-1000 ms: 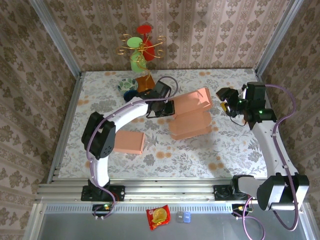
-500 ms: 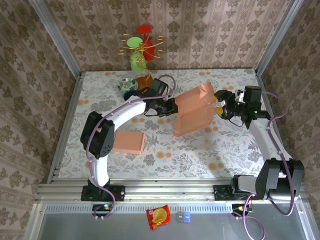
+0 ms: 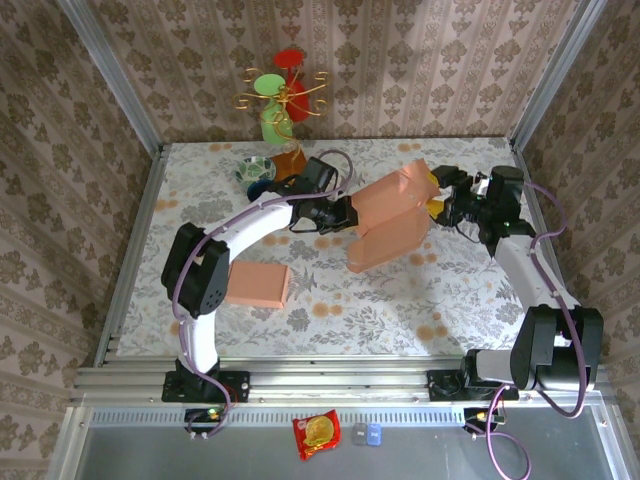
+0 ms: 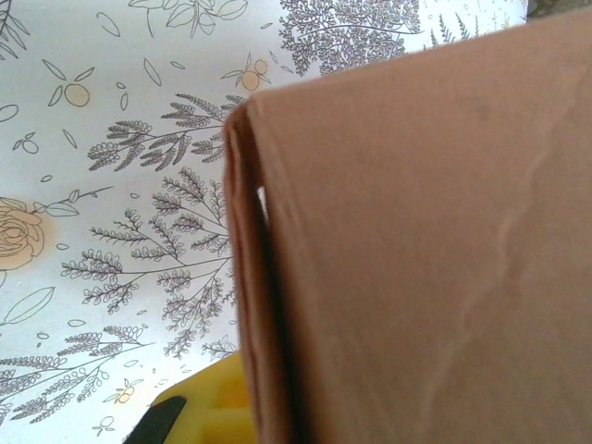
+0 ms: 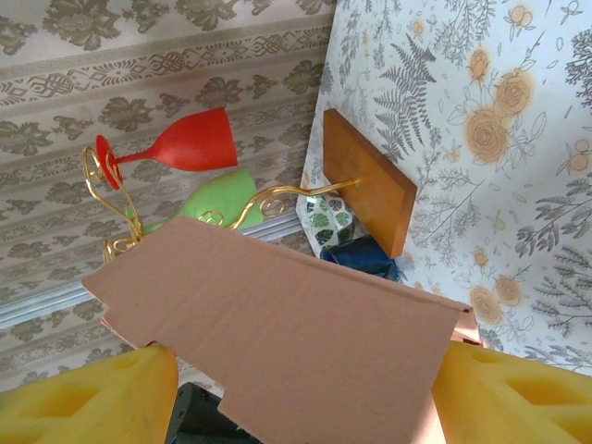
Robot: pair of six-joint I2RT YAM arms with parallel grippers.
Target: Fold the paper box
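The paper box [image 3: 388, 218], salmon-brown cardboard, hangs tilted above the middle of the table. My left gripper [image 3: 345, 215] is shut on its left end. In the left wrist view the box wall [image 4: 416, 250] fills the right side, with one yellow finger pad [image 4: 199, 407] pressed against its edge and the other pad hidden behind it. My right gripper [image 3: 440, 200] is open at the box's right end. In the right wrist view a cardboard flap [image 5: 287, 333] lies between its wide-set yellow pads [image 5: 88, 393].
A second folded box [image 3: 258, 285] lies flat on the left of the table. At the back stand a gold cup tree with red and green cups [image 3: 280, 95], its wooden base [image 5: 365, 180] and a leaf-patterned bowl [image 3: 255, 167]. Walls enclose the table on three sides.
My right gripper has shifted a little at the box's right flap, and its jaws have widened. The left gripper has raised and tilted the box.
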